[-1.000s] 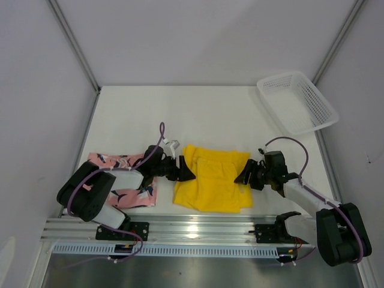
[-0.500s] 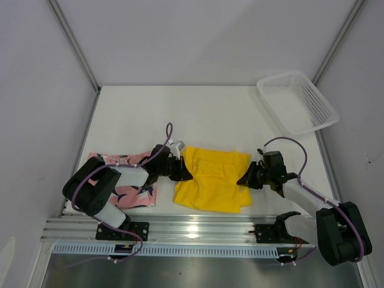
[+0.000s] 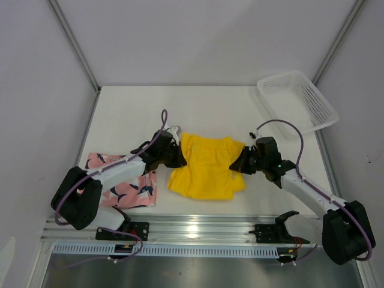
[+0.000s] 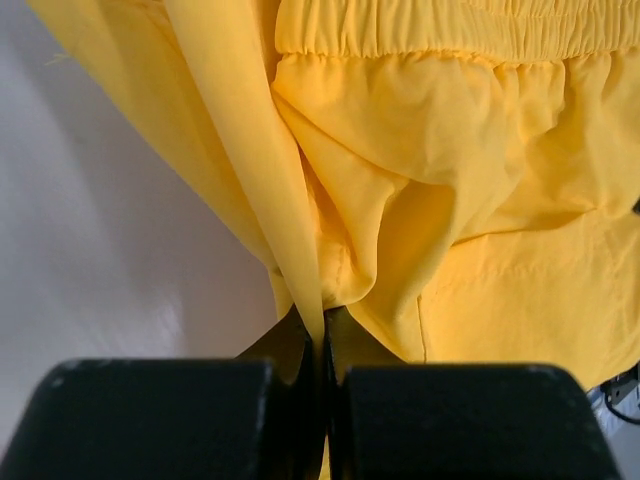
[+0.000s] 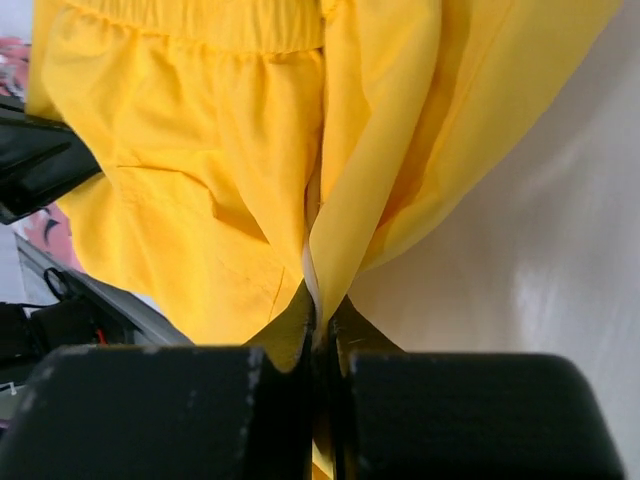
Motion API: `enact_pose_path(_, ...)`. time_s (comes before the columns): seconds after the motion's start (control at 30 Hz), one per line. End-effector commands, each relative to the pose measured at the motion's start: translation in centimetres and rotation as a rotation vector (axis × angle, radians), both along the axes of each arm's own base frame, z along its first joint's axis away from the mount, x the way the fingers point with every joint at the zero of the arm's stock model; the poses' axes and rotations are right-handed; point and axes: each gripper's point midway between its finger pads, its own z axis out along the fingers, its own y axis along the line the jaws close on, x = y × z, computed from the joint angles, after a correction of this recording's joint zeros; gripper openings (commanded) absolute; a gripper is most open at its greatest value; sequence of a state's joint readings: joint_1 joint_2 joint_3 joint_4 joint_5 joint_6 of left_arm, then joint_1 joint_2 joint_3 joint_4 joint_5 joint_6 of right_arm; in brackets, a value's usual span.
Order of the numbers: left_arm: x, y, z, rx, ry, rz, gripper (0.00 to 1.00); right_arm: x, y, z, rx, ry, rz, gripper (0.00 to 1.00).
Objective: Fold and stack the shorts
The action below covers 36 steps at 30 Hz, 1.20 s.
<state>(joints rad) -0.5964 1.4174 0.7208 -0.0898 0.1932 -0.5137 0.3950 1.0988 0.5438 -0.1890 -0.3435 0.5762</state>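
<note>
On the white table (image 3: 210, 108), the yellow shorts (image 3: 204, 171) lay near the front-middle, pinched at both side edges.

The yellow shorts were spread with the elastic waistband toward the far side and the leg hems toward the arm bases, the cloth bunching into loose folds at each pinch. A white mesh basket (image 3: 282, 77) sat well apart from the yellow shorts, off to their far right at the table's corner. The pink printed shorts (image 3: 129, 186) lay flat just to the left of the yellow shorts, partly under the left arm. The left gripper (image 3: 180, 157) had its fingers pressed together on a fold at the yellow shorts' left edge. The right gripper (image 3: 236, 165) was likewise clamped on a fold at their right edge.
</note>
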Motion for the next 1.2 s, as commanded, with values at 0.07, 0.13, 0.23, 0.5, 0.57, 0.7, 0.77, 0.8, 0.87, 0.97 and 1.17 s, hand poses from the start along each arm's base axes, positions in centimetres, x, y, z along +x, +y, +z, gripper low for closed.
enact_pose_path(0.07, 2.0, 4.3, 4.3, 0.089, -0.056, 0.150, 0.00, 4.8, 4.4, 6.6, 0.053, -0.175, 0.027, 0.00)
enact_pose_path(0.13, 2.1, 6.0, 5.8, 0.130, -0.068, 0.195, 0.00, 5.1, 6.8, 7.2, 0.067, -0.177, 0.062, 0.00)
enact_pose_path(0.23, 2.4, 9.7, 8.0, 0.166, -0.087, 0.297, 0.00, 5.6, 10.7, 9.3, 0.097, -0.208, 0.114, 0.00)
enact_pose_path(0.5, 0.7, 18.8, 12.6, 0.258, -0.076, 0.525, 0.00, 4.3, 19.7, 13.6, 0.188, -0.253, 0.256, 0.00)
enact_pose_path(0.57, -0.2, 21.8, 12.3, 0.284, -0.042, 0.613, 0.00, 3.3, 22.4, 13.6, 0.211, -0.248, 0.292, 0.00)
enact_pose_path(0.7, -1.9, 27.1, 12.0, 0.320, -0.015, 0.765, 0.00, 2.0, 26.8, 13.2, 0.238, -0.256, 0.339, 0.00)
enact_pose_path(0.77, -2.7, 29.7, 11.8, 0.360, 0.003, 0.840, 0.00, 1.9, 28.6, 12.8, 0.257, -0.251, 0.345, 0.00)
enact_pose_path(0.8, -3.1, 30.6, 11.6, 0.388, 0.016, 0.880, 0.00, 1.1, 29.6, 12.5, 0.262, -0.245, 0.364, 0.00)
enact_pose_path(0.87, -3.3, 31.3, 12.1, 0.395, 0.003, 0.919, 0.00, 0.7, 31.1, 12.6, 0.269, -0.256, 0.377, 0.00)
enact_pose_path(0.97, -4.7, 34.3, 12.5, 0.465, 0.006, 1.085, 0.00, -0.2, 33.2, 10.8, 0.242, -0.245, 0.404, 0.00)
enact_pose_path(1.17, -5.7, 36.4, 11.2, 0.431, 0.066, 1.173, 0.00, -0.7, 35.6, 9.5, 0.253, -0.244, 0.427, 0.00)
